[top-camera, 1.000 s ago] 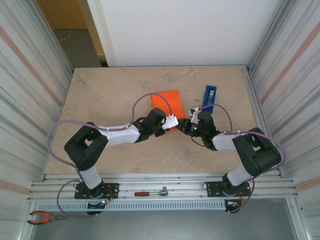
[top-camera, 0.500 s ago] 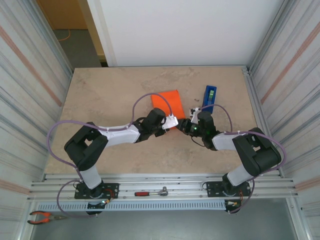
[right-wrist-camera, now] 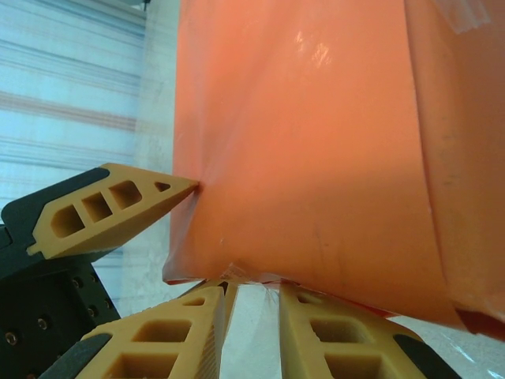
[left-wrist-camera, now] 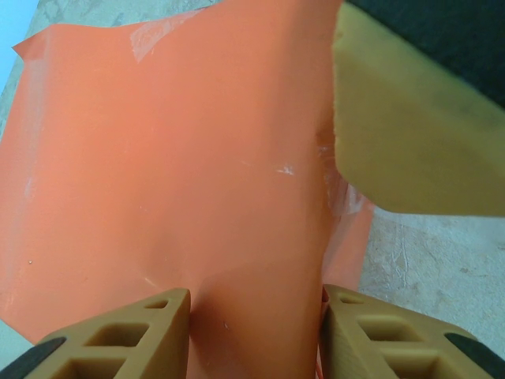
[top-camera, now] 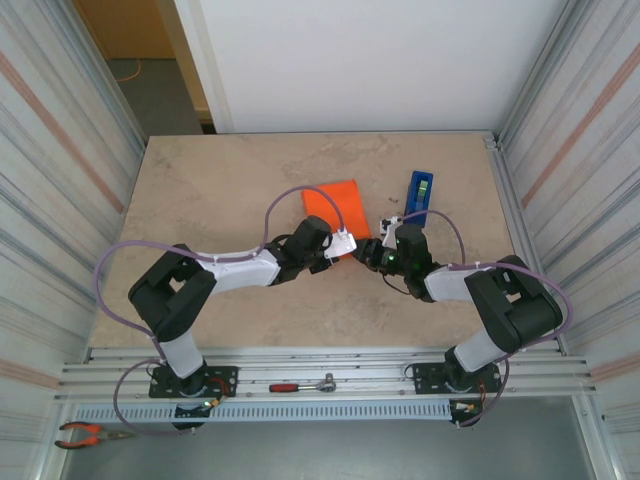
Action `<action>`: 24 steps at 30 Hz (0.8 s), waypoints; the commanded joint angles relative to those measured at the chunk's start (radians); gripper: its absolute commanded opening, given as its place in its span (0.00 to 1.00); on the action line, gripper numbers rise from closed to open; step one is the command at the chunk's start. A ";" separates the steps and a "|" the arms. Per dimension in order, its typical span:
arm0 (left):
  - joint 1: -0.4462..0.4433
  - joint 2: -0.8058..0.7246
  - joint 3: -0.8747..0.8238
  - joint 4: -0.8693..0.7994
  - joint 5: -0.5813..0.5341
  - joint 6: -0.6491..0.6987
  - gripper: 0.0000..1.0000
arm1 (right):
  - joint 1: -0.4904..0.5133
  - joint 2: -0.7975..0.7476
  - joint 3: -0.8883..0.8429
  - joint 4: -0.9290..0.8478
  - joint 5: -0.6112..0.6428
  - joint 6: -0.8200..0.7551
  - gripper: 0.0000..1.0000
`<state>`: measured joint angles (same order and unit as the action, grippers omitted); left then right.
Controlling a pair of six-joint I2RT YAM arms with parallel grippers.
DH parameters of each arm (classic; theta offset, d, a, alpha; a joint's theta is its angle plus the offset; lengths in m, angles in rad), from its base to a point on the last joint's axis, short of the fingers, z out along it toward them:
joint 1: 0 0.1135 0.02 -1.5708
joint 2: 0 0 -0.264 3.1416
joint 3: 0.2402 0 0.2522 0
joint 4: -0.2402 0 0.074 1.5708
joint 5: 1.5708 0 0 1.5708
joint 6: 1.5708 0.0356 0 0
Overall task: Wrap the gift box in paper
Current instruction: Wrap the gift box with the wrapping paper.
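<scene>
Top: the box (top-camera: pixel 333 203) sits just beyond both pincers, squarish, with no long axis to mind. Left pincer (top-camera: pixel 347 243) and right pincer (top-camera: pixel 373 250) meet at its near edge, equally near. Table (top-camera: pixel 220 180) flat and roomy; dispenser (top-camera: pixel 421 193) beyond the right pincer.
Left wrist: your jaws are spread, paper (left-wrist-camera: pixel 158 158) between them.
Right wrist: jaws nearly together at the paper's edge; whether they grip it, cannot tell.

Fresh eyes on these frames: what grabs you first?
The bright orange gift box sits mid-table, with the left hand and right hand meeting nose to nose at its near edge. Just to its right lies a blue tape dispenser.
</scene>
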<state>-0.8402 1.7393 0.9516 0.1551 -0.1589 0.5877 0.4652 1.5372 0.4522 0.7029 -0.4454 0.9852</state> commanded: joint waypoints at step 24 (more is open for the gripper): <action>-0.007 0.021 -0.018 -0.048 0.016 -0.022 0.43 | -0.025 -0.087 -0.050 -0.067 -0.010 -0.002 0.34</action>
<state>-0.8452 1.7393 0.9516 0.1593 -0.1547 0.5865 0.4580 1.4872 0.4221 0.6945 -0.4492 0.9874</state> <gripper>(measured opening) 0.435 0.337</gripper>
